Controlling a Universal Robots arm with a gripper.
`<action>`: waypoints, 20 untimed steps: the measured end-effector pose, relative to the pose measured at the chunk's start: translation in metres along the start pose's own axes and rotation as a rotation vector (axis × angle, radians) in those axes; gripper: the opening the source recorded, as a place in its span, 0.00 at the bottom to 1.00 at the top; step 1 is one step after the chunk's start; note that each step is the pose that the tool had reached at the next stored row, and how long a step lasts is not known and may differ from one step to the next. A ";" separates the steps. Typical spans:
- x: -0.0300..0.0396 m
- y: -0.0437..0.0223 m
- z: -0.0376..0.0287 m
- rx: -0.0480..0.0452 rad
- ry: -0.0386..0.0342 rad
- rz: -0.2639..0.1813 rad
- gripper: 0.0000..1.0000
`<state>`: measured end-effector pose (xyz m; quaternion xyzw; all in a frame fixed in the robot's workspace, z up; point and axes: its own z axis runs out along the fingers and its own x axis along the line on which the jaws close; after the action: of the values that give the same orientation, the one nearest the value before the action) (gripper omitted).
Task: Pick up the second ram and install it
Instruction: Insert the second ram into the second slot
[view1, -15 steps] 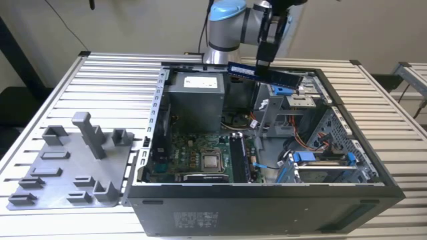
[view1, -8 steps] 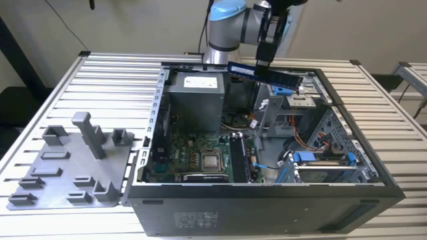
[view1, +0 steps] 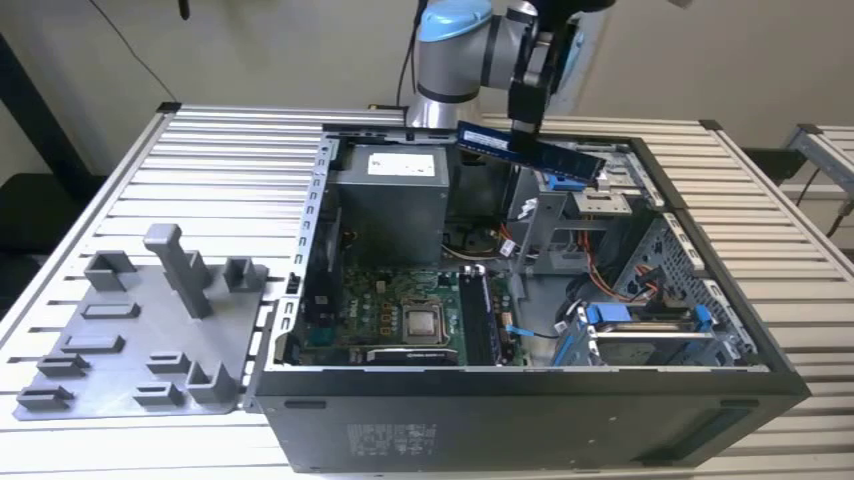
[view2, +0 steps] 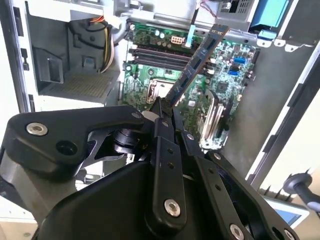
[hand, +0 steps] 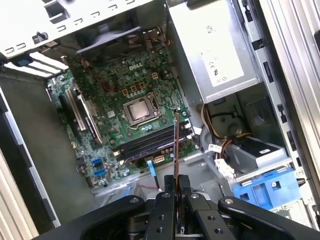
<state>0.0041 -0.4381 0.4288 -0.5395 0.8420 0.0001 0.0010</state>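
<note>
Hanging above the open computer case (view1: 561, 400), the gripper (view1: 523, 118) is clenched on the second ram (view1: 527, 148), which it carries edge-down and tilted, well clear of the motherboard (view1: 400, 315). In the second wrist view the stick (view2: 195, 65) juts out from between the fingertips (view2: 159, 111) at a slant across the memory slots (view2: 157, 56). In the first wrist view it appears as a thin edge (hand: 176, 145) near those slots (hand: 152, 142). My worry is alignment: if that slant persists at seating, the contact edge could miss the slot or jam on one latch. A grip this near the middle could also let the stick pivot under pressure, and the cables (view1: 507, 240) nearby might snag.
</note>
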 end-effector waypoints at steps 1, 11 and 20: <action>0.0000 0.0000 0.0001 0.0000 0.0000 0.013 0.14; 0.0000 0.0000 0.0007 0.0003 0.0001 0.145 0.14; 0.0000 0.0000 0.0013 0.0005 0.0002 0.257 0.14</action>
<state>0.0041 -0.4381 0.4275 -0.4274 0.9041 -0.0001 0.0011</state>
